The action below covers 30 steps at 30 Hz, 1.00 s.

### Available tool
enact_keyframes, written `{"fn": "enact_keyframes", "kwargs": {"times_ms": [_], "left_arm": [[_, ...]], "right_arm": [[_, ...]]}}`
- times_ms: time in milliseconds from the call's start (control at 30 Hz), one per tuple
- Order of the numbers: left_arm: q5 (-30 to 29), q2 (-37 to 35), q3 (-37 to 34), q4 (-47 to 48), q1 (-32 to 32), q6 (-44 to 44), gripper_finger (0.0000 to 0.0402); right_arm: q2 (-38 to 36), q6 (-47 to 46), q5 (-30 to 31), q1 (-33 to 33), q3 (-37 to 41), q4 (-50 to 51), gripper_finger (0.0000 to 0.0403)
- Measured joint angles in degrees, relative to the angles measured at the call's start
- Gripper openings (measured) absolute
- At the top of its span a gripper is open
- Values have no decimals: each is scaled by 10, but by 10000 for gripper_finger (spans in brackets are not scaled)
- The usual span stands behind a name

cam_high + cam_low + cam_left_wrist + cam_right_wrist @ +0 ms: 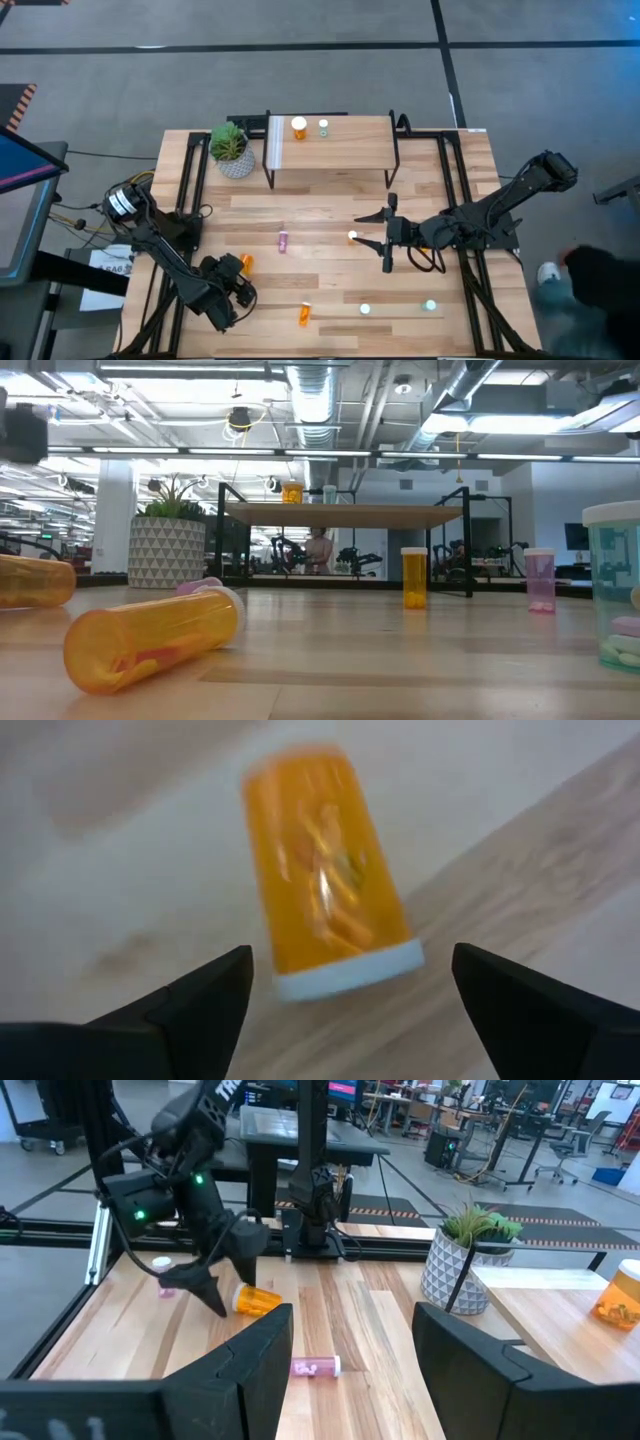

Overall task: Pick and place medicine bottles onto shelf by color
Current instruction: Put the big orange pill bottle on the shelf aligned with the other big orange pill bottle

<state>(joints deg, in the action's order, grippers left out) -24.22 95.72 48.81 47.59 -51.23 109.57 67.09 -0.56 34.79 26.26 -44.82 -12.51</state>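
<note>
The left gripper (240, 280) hangs low over the near left part of the pale wooden slatted surface (330, 210), its jaws spread wide and empty; in its wrist view a lying orange pill bottle with a white cap (325, 870) rests on the wood just ahead of the two dark fingers (200, 1000), touching neither. The right gripper (372, 238) reaches in from the right toward the middle of the surface, jaws apart with nothing between them, beside a small upright orange bottle with a white cap (352, 236). The low light-wood shelf on thin black legs (335, 145) stands at the far edge, carrying an orange white-capped bottle (299, 127) and a small teal-green bottle (324, 128) near each other. Left of the shelf sits a green plant in a white patterned pot (231, 150). On the open surface a pink bottle (283, 240) lies in the middle, another orange bottle (304, 314) lies near the front edge, and farther right along that edge stand a white-capped bottle (365, 310), whose body colour I cannot tell, and a teal-green one (431, 305).
</note>
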Motion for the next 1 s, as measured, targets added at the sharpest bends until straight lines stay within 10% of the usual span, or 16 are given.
{"fn": "enact_keyframes", "kwargs": {"times_ms": [1000], "left_arm": [[-57,-1,60,91,-7,-86,103]], "right_arm": [[0,0,0,0,0,0,230]]}}
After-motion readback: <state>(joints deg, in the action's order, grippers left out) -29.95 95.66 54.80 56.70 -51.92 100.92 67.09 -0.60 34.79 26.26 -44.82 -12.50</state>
